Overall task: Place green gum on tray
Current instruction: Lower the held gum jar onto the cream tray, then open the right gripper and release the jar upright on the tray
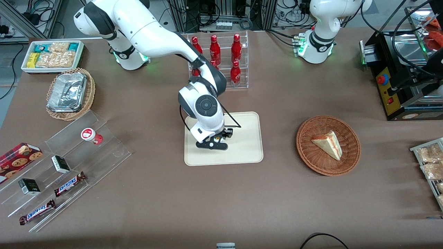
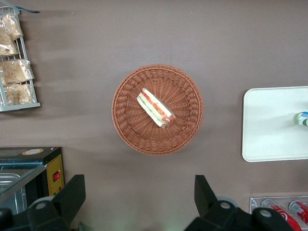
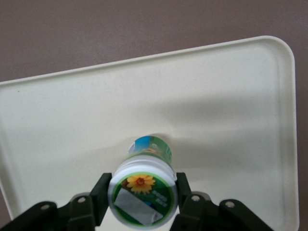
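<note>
Over the tray (image 1: 246, 152), gripper (image 3: 143, 202) is clamping green gum (image 3: 144, 190) w/ fingers at lid sides; bottle's looking light, rigid, smooth — prob slippery plastic.

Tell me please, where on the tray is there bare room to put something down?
The tray holds only the green gum, gripped at its lid between the pincer fingers. Its cream floor is bare around the bottle out to the low rim; the widest patch lies toward the wicker basket with the sandwich. Directly around the bottle it is crowded by the pincer.
</note>
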Controlling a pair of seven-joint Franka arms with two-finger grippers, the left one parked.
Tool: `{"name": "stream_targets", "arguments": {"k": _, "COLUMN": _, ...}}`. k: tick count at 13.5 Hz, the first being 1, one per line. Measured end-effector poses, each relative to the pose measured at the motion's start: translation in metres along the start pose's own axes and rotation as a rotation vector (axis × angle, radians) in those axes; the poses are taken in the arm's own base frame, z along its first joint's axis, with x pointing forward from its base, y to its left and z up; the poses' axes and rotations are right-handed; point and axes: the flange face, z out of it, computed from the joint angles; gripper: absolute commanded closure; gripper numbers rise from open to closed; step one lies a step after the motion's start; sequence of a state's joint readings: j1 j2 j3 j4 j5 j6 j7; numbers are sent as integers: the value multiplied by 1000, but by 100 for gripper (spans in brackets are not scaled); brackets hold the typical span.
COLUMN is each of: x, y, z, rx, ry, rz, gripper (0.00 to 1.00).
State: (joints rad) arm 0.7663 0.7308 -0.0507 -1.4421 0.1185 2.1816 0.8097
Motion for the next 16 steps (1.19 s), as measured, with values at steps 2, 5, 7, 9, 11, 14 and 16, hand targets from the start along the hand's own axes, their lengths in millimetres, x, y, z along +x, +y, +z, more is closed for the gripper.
{"name": "stream_targets", "arguments": {"k": 2, "x": 0, "y": 0, "z": 6, "rx": -3, "ry": -2, "rz": 1, "gripper": 100}}
{"name": "stream_targets", "arguments": {"k": 5, "x": -2, "y": -1, "z": 13, "rx": -4, "ry": -2, "rz": -3, "gripper": 39}}
{"name": "stream_targets", "arguments": {"k": 7, "x": -2, "y": -2, "z": 18, "rx": -3, "ry": 0, "rz": -3, "gripper": 0}}
{"name": "stream_targets", "arguments": {"k": 9, "x": -2, "y": -2, "z": 21, "rx": -3, "ry": 1, "rz": -4, "gripper": 0}}
{"name": "stream_targets", "arguments": {"k": 11, "x": -4, "y": -4, "z": 21, "rx": -2, "ry": 2, "rz": -12, "gripper": 0}}
{"name": "stream_targets", "arguments": {"k": 14, "x": -7, "y": -6, "z": 21, "rx": -1, "ry": 2, "rz": -30, "gripper": 0}}
{"name": "stream_targets", "arguments": {"k": 16, "x": -7, "y": -7, "z": 21, "rx": 0, "ry": 3, "rz": -50, "gripper": 0}}
